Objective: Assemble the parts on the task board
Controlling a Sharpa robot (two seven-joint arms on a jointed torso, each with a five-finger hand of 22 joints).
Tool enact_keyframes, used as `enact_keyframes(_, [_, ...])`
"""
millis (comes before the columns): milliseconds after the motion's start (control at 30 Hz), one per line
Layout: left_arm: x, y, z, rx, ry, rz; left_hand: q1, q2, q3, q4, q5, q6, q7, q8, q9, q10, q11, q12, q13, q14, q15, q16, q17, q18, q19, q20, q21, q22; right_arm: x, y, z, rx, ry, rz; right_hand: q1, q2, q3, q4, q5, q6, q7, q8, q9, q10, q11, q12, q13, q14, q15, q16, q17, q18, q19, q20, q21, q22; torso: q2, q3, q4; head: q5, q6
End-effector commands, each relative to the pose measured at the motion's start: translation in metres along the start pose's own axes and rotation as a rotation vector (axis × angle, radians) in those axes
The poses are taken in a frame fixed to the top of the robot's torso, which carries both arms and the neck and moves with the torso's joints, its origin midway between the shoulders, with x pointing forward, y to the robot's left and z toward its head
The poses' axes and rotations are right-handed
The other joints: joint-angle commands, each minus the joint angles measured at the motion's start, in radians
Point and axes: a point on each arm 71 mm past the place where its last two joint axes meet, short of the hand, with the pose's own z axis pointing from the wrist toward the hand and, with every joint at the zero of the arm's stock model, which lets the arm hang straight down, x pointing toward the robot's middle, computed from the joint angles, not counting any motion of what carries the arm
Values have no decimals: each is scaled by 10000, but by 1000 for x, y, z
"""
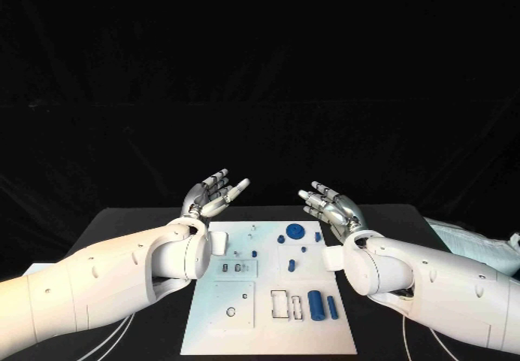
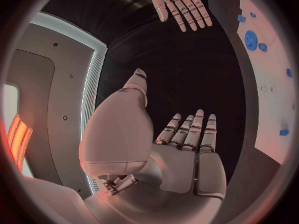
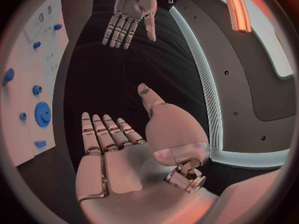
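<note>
The black bench [image 1: 130, 226] carries the white task board [image 1: 217, 331] in the middle, blue parts [image 1: 316, 304] scattered across it, a round gear-like piece [image 1: 294, 231] at the far end. Both hands hover released above the board's far edge, left hand [image 1: 211, 194] and right hand [image 1: 333, 204], fingers spread, grasping nothing.
</note>
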Motion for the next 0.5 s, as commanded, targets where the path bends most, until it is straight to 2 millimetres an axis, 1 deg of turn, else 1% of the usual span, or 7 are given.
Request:
enact_keyframes(33, [5,-1,0,5,584,-228,567,-44,46,161,81,245,1132,54,28,238,114,71,34,296,88,80,40,201,170,141,86,30,15,-4,-1,200,2190,-240,1049,43,250,-612,66,1282,1548,174,118,1536,15,201,114,1580,-73,223,121,405,1470,103,427,222,0,-1,-1,2,-2])
enact_keyframes(100, [5,-1,0,5,584,-228,599,37,115,155,61,356,1161,68,37,398,152,91,48,452,116,106,59,181,202,149,101,39,17,-6,-1,275,2530,-279,1307,25,319,-822,-39,2003,1500,272,178,2451,-70,314,173,2576,-187,352,186,551,2328,84,712,347,0,-1,-1,2,-2])
enact_keyframes(200, [5,-1,0,5,584,-228,661,315,352,141,-1,881,1236,151,86,1100,285,184,104,1219,206,245,144,174,559,146,210,98,19,-9,-1,366,2913,-331,1736,5,462,-1152,-142,3968,1256,559,325,5103,-395,720,318,5228,-531,736,330,901,3685,74,1210,505,0,-1,-1,2,-2])
enact_keyframes(300, [5,-1,0,5,584,-228,712,687,603,115,-64,1770,1249,320,174,2238,375,364,193,2739,225,578,313,193,1734,136,525,270,19,-9,-1,393,3022,-347,1982,-96,657,-1202,-144,5305,1088,691,372,5840,-599,798,274,5962,-746,817,309,1104,4112,69,1381,507,0,-1,-1,2,-2])
enact_keyframes(333, [-6,-3,2,477,789,-260,735,891,715,84,-90,2286,1279,426,224,2858,306,465,238,3337,156,722,374,243,2432,127,723,370,-13,-1,11,-1102,1832,-2997,2060,-140,765,-1222,-150,5800,1039,725,382,6086,-673,799,264,6226,-822,841,308,1142,4277,46,1446,506,200,-57,74,-38,-63])
enact_keyframes(367, [-6,-4,1,522,816,-277,774,1067,806,46,-114,2836,1281,541,277,3507,229,568,280,3664,69,816,400,308,3162,111,931,472,-15,1,11,-1240,1799,-3299,2108,-162,864,-1233,-156,6127,992,758,393,6290,-722,810,269,6449,-889,878,319,1163,4424,6,1509,513,225,-59,87,-47,-55])
enact_keyframes(500, [-9,-7,-4,586,953,-359,847,1384,879,-97,-147,4426,1146,783,362,5523,1,817,349,4557,-211,1012,420,577,4421,91,1328,595,-20,8,15,-1659,1741,-4399,2158,-331,1380,-1235,-132,6723,874,720,362,6991,-915,712,255,7212,-1116,914,311,1175,4996,-213,1746,528,381,-74,116,-73,-3])
